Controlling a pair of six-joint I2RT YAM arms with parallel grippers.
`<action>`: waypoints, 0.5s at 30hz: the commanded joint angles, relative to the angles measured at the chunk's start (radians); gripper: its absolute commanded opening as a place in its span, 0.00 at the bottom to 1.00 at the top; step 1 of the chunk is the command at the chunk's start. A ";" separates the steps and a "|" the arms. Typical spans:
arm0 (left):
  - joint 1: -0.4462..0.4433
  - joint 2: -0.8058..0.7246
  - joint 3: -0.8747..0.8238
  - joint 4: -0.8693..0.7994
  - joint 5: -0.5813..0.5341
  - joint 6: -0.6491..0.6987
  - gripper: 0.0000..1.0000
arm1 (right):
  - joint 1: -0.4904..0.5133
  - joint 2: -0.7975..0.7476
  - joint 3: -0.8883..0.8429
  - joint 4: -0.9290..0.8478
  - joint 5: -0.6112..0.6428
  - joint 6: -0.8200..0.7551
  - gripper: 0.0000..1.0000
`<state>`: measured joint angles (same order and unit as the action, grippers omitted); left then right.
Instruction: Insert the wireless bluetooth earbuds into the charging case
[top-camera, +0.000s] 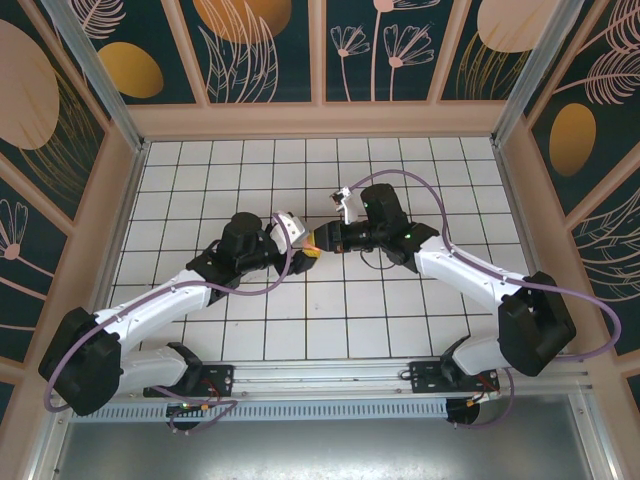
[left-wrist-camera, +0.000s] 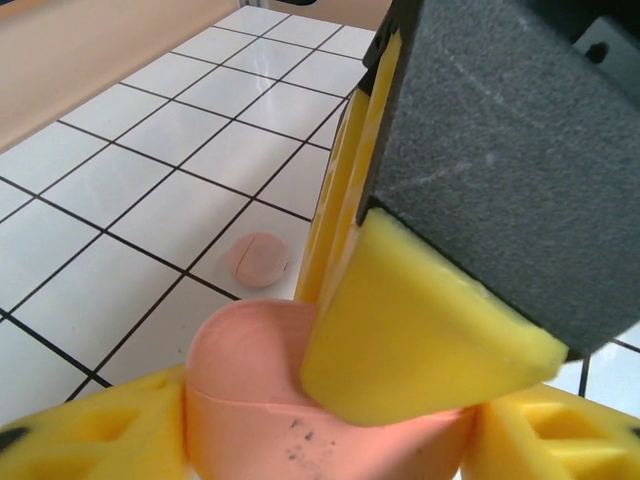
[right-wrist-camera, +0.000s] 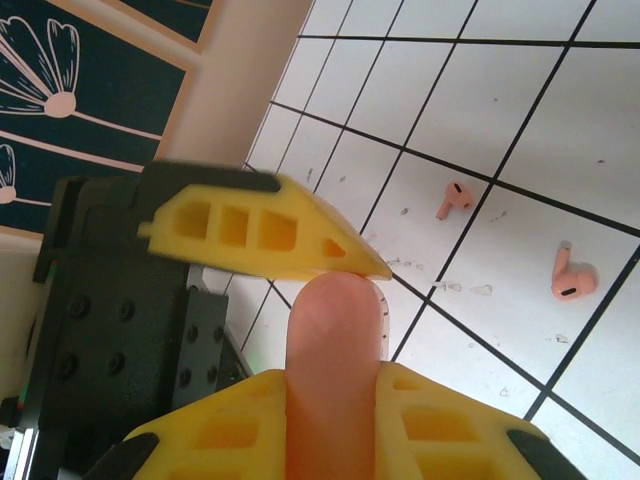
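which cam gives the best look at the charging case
The left wrist view: the charging case is close up, with its broad rounded side and seam line clear, though partly covered. The right wrist view shows it edge-on and narrow. The top external view gives just a tiny pinkish speck.

Charging case (left-wrist-camera: 250, 400) smooth matt plastic; tiles (left-wrist-camera: 100, 180) glossy, seemingly ceramic.

The charging case (left-wrist-camera: 250, 400) sits partly hidden behind a yellow finger (left-wrist-camera: 420, 330).
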<state>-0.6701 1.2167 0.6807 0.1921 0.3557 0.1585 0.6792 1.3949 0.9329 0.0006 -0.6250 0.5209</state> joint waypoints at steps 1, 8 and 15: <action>-0.005 0.004 0.047 -0.012 0.011 -0.008 0.76 | 0.004 -0.039 -0.003 -0.007 0.019 -0.049 0.17; -0.005 -0.020 0.106 -0.148 0.075 -0.008 0.80 | -0.054 -0.154 -0.112 0.054 -0.008 -0.146 0.18; -0.005 -0.029 0.137 -0.286 0.180 0.128 0.74 | -0.115 -0.291 -0.193 0.081 -0.088 -0.328 0.17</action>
<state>-0.6708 1.2003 0.7811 -0.0036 0.4637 0.2035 0.5907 1.1492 0.7563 0.0307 -0.6559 0.3107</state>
